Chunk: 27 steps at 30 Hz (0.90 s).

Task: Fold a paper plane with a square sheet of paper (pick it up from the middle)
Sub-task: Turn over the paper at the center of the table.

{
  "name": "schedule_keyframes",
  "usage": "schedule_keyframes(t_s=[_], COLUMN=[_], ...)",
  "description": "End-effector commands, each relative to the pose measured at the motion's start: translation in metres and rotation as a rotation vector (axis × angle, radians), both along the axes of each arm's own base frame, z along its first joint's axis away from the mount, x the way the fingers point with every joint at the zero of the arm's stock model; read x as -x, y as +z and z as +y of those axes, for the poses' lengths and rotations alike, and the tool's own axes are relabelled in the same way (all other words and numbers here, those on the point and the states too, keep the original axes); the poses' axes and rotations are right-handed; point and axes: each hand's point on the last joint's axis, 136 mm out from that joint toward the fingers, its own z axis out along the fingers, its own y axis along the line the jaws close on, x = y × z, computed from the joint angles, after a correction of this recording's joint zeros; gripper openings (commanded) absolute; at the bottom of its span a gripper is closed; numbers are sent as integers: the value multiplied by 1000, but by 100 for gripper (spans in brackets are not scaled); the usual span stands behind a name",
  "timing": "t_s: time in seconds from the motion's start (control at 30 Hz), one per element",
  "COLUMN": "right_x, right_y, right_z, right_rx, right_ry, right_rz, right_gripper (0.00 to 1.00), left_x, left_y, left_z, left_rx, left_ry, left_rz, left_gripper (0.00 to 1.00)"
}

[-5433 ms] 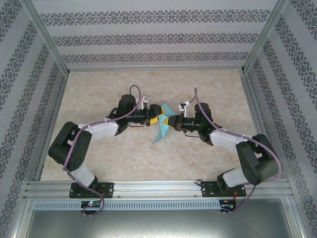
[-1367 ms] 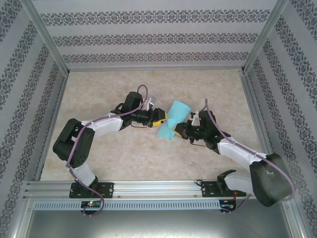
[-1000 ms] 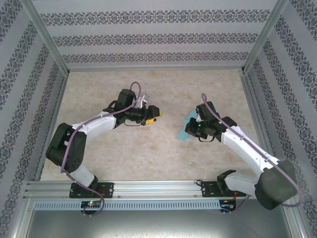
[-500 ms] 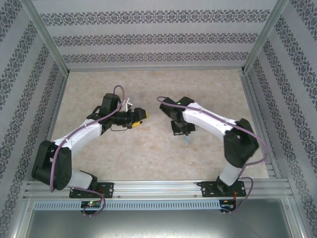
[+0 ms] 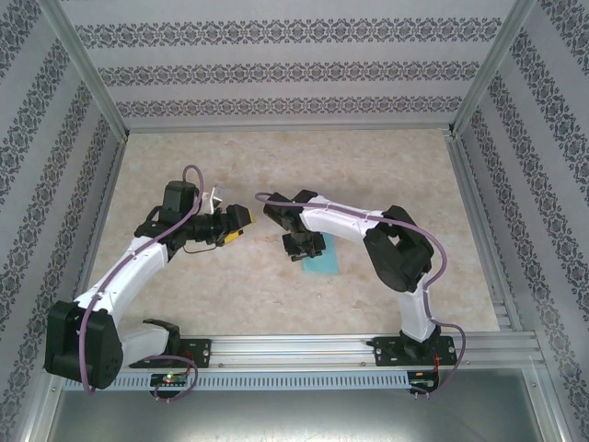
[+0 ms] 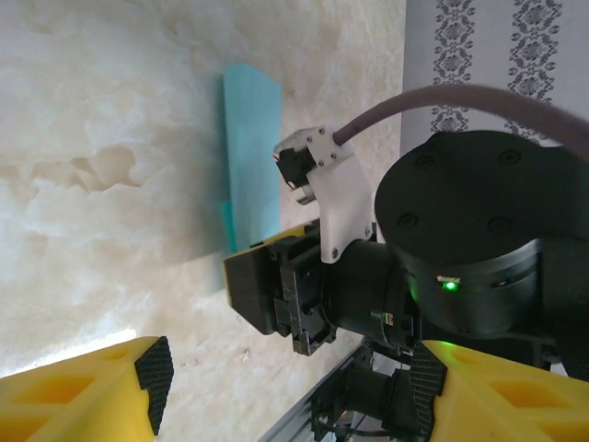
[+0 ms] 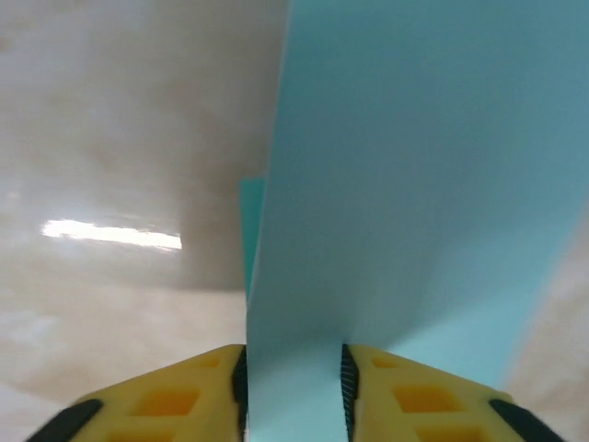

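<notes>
Paper plane (image 5: 322,265): lay on the counter (image 5: 212,304), a little right of its middle and toward the near edge. Turquoise side up, no yellow showing.

Right arm (image 5: 342,215) was bent down over the plane. Right jaws sat at the end of the plane nearer the left edge, touching it or just above it. From the right wrist, the plane ran straight out from between the right fingers (image 7: 184,398), and the paper filled the narrow gap between them. Right jaws were narrowly parted. Whether the pads bore on the paper or stood clear of it, could not tell.

Judgement: plane held low so it could lie flat on the counter without springing open. This looked like a set-down, with the paper apparently only folded in half so far.

Left arm (image 5: 138,262) stood apart, toward the left edge. Left jaws were spread wide with nothing between them; left fingers (image 6: 87,396) were far apart, pointing toward the plane.

Judgement: left side was out of the way so as not to snag the paper
</notes>
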Motion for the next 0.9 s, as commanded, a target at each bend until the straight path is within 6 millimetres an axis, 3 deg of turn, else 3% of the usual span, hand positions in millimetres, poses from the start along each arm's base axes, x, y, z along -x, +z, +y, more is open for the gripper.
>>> schedule_keyframes(t_s=[0.0,0.23,0.4,0.63,0.87], right_x=[-3,-10,-6,7,16], right_y=[6,39,61,53,50], right_z=[29,30,-1,-65,-77], right_rx=[-215,-463,-528,-506,-585], right_ry=[-29,-83,-138,-237,-274], right_rz=[-10,-80,-134,-146,-133], right_gripper=[39,50,54,56,53], left_x=[8,1,-4,-20,-37], left_y=[-6,-13,-23,-37,-67], left_z=[3,-9,-36,-83,-118], left_rx=[-2,8,-22,-74,-83], left_ry=[-19,-56,-137,-241,-314], left_rz=[26,36,37,19,57], left_gripper=[71,71,68,56,43])
